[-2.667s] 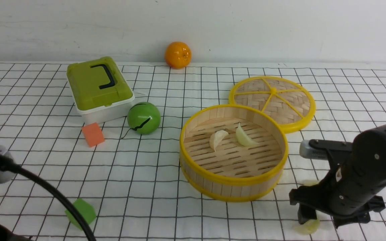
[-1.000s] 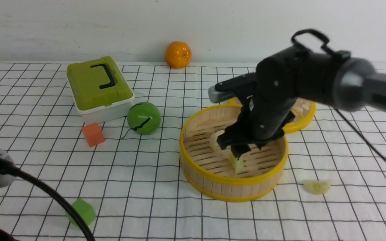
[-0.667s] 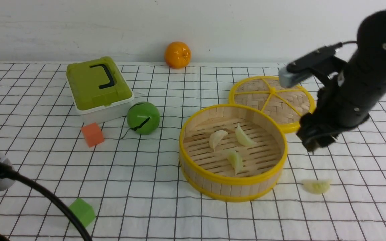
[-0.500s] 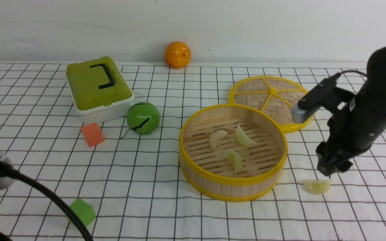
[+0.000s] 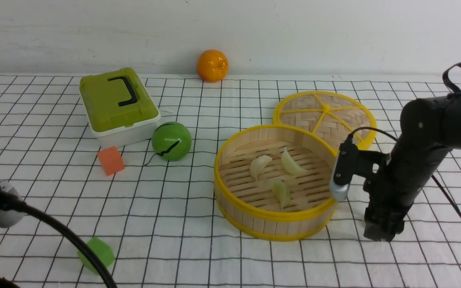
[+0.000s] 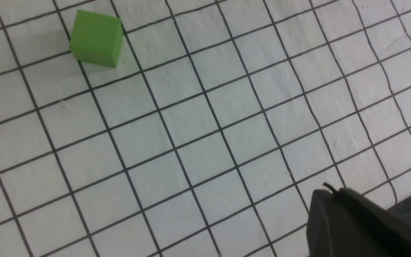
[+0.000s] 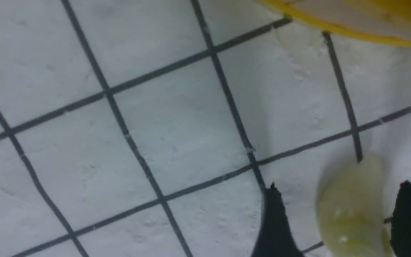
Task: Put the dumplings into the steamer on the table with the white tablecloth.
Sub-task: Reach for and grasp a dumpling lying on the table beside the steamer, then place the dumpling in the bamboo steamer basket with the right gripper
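1. The right gripper (image 5: 381,235) has swung from above the steamer (image 5: 274,218) down to the frame's lower right.
2. A third dumpling (image 5: 280,191) now lies inside the steamer.
3. The last dumpling (image 7: 351,207), earlier plain on the white tablecloth (image 5: 174,224), now sits between the gripper's spread fingers.

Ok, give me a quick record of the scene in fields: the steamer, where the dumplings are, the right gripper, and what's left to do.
steamer: on the cloth, uncovered; lid lying flat behind it
in steamer: three dumplings
outside: last dumpling, on the cloth beside the steamer
right gripper: down at the cloth, open, one finger on each side of the last dumpling
left to do: probably close on it and carry it into the steamer
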